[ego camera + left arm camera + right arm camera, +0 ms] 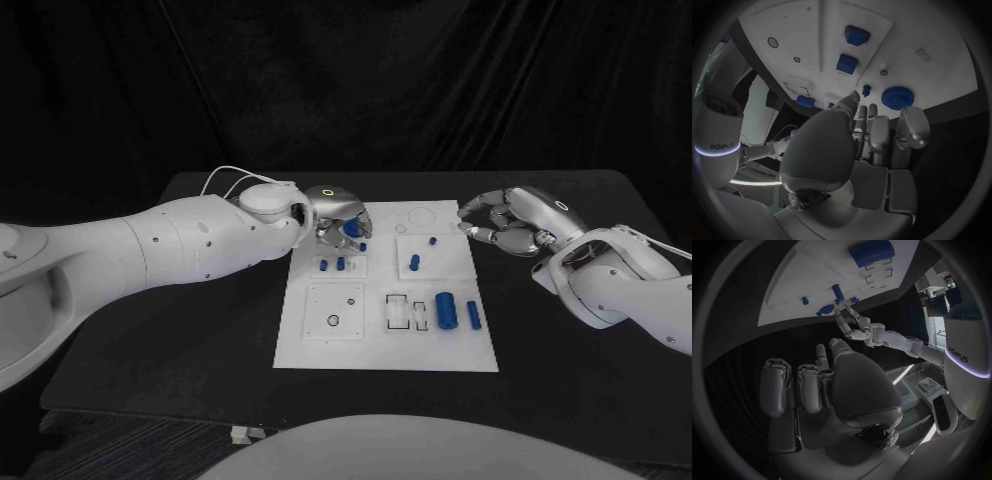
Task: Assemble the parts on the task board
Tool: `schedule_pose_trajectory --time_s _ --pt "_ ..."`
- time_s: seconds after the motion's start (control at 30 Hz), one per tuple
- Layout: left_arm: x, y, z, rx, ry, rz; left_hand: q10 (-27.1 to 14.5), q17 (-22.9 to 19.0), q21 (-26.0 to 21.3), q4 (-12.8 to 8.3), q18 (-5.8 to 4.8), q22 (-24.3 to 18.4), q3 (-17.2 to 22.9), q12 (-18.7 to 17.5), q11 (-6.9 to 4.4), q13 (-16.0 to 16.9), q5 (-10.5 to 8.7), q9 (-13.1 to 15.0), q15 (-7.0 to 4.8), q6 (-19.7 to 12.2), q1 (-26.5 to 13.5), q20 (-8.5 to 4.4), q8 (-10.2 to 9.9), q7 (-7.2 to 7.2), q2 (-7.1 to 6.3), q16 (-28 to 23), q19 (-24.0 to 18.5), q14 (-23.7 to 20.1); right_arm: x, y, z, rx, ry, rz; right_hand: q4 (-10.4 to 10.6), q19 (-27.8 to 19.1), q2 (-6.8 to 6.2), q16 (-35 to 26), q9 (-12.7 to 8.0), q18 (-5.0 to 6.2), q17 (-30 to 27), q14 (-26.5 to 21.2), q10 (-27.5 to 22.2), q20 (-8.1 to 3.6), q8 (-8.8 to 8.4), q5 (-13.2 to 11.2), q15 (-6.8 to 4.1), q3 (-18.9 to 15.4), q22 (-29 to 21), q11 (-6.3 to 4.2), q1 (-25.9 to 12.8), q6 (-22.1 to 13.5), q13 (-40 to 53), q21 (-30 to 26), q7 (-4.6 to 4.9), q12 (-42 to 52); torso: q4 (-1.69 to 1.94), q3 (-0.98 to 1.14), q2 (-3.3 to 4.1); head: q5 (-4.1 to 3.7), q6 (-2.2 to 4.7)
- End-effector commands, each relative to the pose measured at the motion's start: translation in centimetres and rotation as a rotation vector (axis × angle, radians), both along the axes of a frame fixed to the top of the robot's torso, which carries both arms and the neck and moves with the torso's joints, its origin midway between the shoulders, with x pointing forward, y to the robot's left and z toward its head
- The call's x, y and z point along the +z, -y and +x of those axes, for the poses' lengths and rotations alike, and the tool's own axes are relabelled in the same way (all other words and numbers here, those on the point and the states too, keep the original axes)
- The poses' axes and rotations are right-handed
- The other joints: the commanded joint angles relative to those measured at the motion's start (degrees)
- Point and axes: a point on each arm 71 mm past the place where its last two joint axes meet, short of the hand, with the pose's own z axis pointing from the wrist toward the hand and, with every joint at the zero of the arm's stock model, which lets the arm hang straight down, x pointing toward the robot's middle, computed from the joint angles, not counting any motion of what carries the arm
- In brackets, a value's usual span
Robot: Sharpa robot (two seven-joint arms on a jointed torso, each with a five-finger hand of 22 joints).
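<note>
Plainly, the task board [387,340] lies flat in the middle of the black bench [173,330], and the small blue parts [446,309] sit scattered over it: a larger block and a slim bar near the right side, smaller pegs toward the far left.

By the look of them, the parts are hard moulded plastic: light, stiff, smooth and a little slippery, unlikely to break but easy to flick away or tip. My judgement is that each is best taken across its two flat or opposite sides, low enough that it does not pivot. The blue toothed wheel [897,97], lying on the board just beyond the left hand's fingertips, would be better pinched across its rim.

The left hand [338,218] hovers over the far left corner of the board, fingers [873,135] drawn close together and pointing at the parts; I cannot tell whether anything is pinched there. The right hand [512,222] hangs off the board's far right corner, over the bench, fingers curled inward with nothing in them.

The only legible writing is a word on the arm casing, reading "sharpa" upside down.
</note>
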Motion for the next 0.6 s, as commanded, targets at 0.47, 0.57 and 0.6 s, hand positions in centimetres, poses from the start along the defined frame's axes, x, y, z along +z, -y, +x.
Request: schedule_pose_trajectory --time_s 0.47,0.57,0.6 --pt "-0.9 1.1 0.3 -0.02 0.004 0.003 3.05 -1.8 -2.09 -0.72 1.11 7.73 2.63 -1.6 0.24 -1.49 3.24 -1.37 0.81 1.6 1.06 -0.03 -0.18 0.56 0.55 -0.64 -0.59 -1.35 -0.1 0.2 -0.1 -0.009 -0.008 -0.003 -0.19 2.69 -0.19 -0.35 -0.13 -0.4 2.95 3.75 5.92 0.42 0.12 0.4 0.5 -0.06 12.04 0.32 0.27 0.12 14.93 -0.36 0.4 -0.19 -0.05 0.03 -0.02 -0.15 -0.01" --pt "-1.2 1.1 0.4 -0.019 0.001 0.005 3.52 -1.92 -2.23 -1.01 1.12 7.71 3.04 -1.82 0.34 -1.69 3.6 -1.55 0.98 1.82 1.27 -0.02 -0.22 0.67 0.42 -0.68 -0.67 -1.49 -0.1 0.2 -0.1 -0.009 -0.007 -0.003 -0.19 2.69 -0.19 -0.35 -0.13 -0.4 2.95 3.75 5.92 0.42 0.12 0.4 0.5 -0.06 12.04 0.32 0.27 0.12 14.93 -0.36 0.4 -0.19 -0.08 0.04 -0.01 -0.2 -0.01" --pt "-1.3 1.1 0.4 -0.017 0.0 0.006 3.63 -1.93 -2.24 -1.06 1.12 7.71 3.12 -1.85 0.34 -1.73 3.65 -1.58 1.01 1.88 1.3 -0.01 -0.22 0.69 0.4 -0.68 -0.68 -1.5 -0.1 0.2 -0.1 -0.009 -0.007 -0.003 -0.19 2.69 -0.19 -0.35 -0.13 -0.4 2.95 3.75 5.92 0.42 0.12 0.4 0.5 -0.06 12.04 0.32 0.27 0.12 14.93 -0.36 0.4 -0.19 -0.07 0.03 0.0 -0.22 -0.01"
